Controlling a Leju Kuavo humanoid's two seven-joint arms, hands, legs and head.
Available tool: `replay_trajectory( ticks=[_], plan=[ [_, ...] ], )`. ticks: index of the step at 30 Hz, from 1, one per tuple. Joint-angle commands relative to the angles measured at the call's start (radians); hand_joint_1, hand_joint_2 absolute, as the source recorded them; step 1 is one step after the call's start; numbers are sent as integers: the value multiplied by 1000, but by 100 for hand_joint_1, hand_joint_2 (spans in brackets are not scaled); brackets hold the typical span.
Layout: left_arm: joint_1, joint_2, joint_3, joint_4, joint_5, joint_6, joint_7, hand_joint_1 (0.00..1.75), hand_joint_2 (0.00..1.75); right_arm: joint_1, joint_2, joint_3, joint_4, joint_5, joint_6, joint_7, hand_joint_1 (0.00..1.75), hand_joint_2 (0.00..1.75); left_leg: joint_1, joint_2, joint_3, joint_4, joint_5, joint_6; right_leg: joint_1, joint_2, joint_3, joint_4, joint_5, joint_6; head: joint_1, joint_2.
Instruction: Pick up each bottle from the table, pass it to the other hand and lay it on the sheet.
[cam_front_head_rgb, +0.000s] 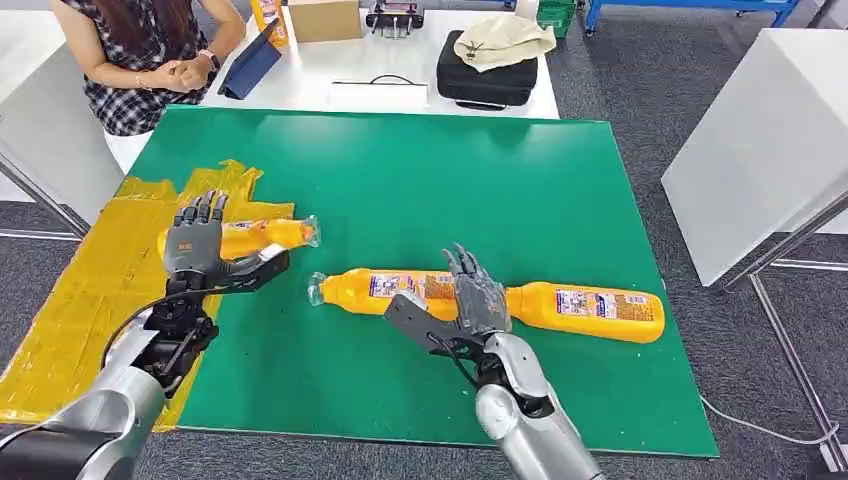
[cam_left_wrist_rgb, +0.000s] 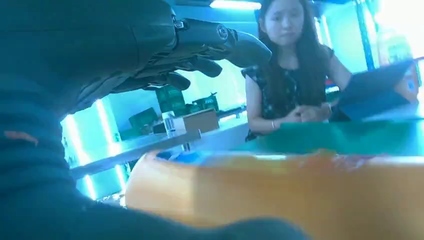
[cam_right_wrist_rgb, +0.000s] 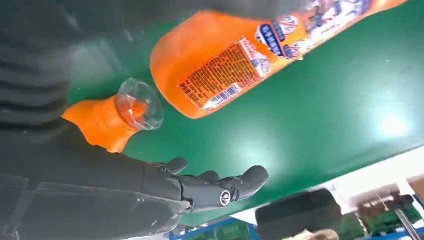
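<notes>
**Three bottles in view, one at the sheet, two left on the mat**

One orange bottle (cam_front_head_rgb: 262, 236) lies w/ its base end over the yellow sheet (cam_front_head_rgb: 90, 290) and its clear cap end over the green mat (cam_front_head_rgb: 420, 200); roughly placed, though not fully on the sheet. Left robot hand (cam_front_head_rgb: 196, 240) sits right over it, fingers spread upward, thumb out beside it. Can't tell if it grips or has let go; left wrist view shows fingers arched above the bottle w/ a gap, so prob. released.

Middle bottle (cam_front_head_rgb: 375, 288) and right bottle (cam_front_head_rgb: 590, 310) lie end to end on the mat, not yet done. Right robot hand (cam_front_head_rgb: 470, 300) hovers over their junction, fingers apart, holding nothing.

Judgement: approx. a third done; two pick-pass-lay cycles remain.

Person (cam_front_head_rgb: 150, 50) sits at the far side of the counter (cam_front_head_rgb: 400, 85), hands clasped.
</notes>
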Motion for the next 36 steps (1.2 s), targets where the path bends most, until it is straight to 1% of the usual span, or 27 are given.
replay_trajectory(
  ticks=[1,7,8,9,10,11,12,13,14,16,17,18,20,22,23,25,26,29,30,31,32,36],
  plan=[
    [-62,-13,185,-25,155,31,-182,0,0,-149,35,14,263,33,-26,10,0,0,1,1,1,1,-1,0,1,-1,1,0,0,0,0,0],
    [-62,-13,186,-26,156,28,-183,0,0,-149,35,13,264,33,-26,11,0,0,0,-1,4,1,-2,0,1,-3,4,0,-2,1,0,0],
    [-56,-32,264,-56,283,43,-311,0,0,-157,39,16,274,47,-33,17,0,0,0,0,2,0,-1,0,0,-2,2,0,-1,0,0,0],
    [-55,-47,309,-100,377,62,-399,0,0,-178,49,20,301,57,-39,18,0,0,0,-1,3,1,-1,0,1,-3,3,0,-2,1,0,0],
    [-49,-64,354,-145,485,28,-496,0,0,-192,56,22,322,60,-40,18,0,0,0,-1,2,1,-1,0,0,-2,2,0,-1,1,0,0],
    [-27,-79,381,-231,599,-21,-573,0,0,-216,70,25,353,63,-38,19,0,0,0,-1,6,2,-3,0,1,-4,6,1,-3,1,0,0],
    [-6,-92,382,-305,652,-39,-585,0,0,-231,81,27,376,65,-38,18,0,0,0,-1,0,2,-1,0,1,-2,0,1,-1,1,0,0],
    [23,-117,393,-415,786,-116,-631,0,0,-254,96,30,413,65,-34,15,0,0,0,0,1,2,-1,0,1,-2,1,1,-1,1,0,0],
    [54,-137,374,-528,905,-182,-644,0,0,-280,117,33,455,63,-27,11,0,0,0,0,0,1,0,0,0,-2,0,1,0,1,0,0],
    [95,-152,309,-655,1012,-221,-638,0,0,-312,146,46,513,62,-16,4,0,0,0,1,1,2,-1,0,0,-1,1,2,-1,1,0,0],
    [96,-158,289,-671,1043,-239,-629,0,0,-319,156,51,534,63,-9,5,0,0,0,1,1,1,-1,0,0,-1,0,1,-1,1,0,0],
    [97,-160,276,-678,1051,-242,-627,0,0,-321,160,54,544,63,-7,6,0,175,0,0,0,1,0,0,0,-1,0,0,0,0,0,0],
    [76,-165,215,-660,1078,-236,-639,0,0,-329,168,78,604,83,24,30,0,175,0,-1,1,1,0,0,0,-2,1,1,-1,0,0,0],
    [55,-168,190,-629,1091,-223,-645,0,0,-327,163,90,630,95,16,36,0,175,0,-3,3,1,-1,0,1,-4,3,0,-2,1,0,0],
    [52,-167,185,-622,1094,-218,-647,0,0,-328,163,90,635,95,12,34,0,175,0,-2,1,0,0,0,0,-3,2,0,-1,0,0,0],
    [52,-160,182,-617,1101,-215,-650,0,0,-330,163,88,638,94,12,33,0,175,0,-4,4,1,-1,0,1,-6,5,0,-3,1,0,0],
    [52,-160,182,-617,1101,-215,-650,0,0,-330,163,88,638,94,12,33,0,175,0,-2,1,0,0,0,0,-3,2,0,-1,1,0,0],
    [55,-156,182,-617,1104,-215,-652,0,0,-332,164,87,637,94,14,33,0,175,0,-1,1,0,0,0,0,-2,1,0,-1,1,0,0],
    [55,-156,182,-617,1104,-215,-652,0,0,-332,164,87,637,94,14,33,0,175,0,-1,5,1,-2,0,0,-4,6,1,-3,1,0,0],
    [55,-156,182,-617,1104,-215,-652,0,0,-332,164,87,637,94,14,33,0,175,0,-2,2,0,0,0,0,-3,2,0,-1,1,0,0],
    [55,-156,182,-617,1104,-215,-652,0,0,-332,164,87,637,94,14,33,0,175,0,-2,4,1,-1,0,0,-4,4,1,-2,1,0,0],
    [54,-153,175,-616,1105,-217,-652,0,0,-334,163,94,640,102,25,40,0,175,0,-1,3,1,0,0,0,-3,3,0,-2,1,0,0]
  ],
)
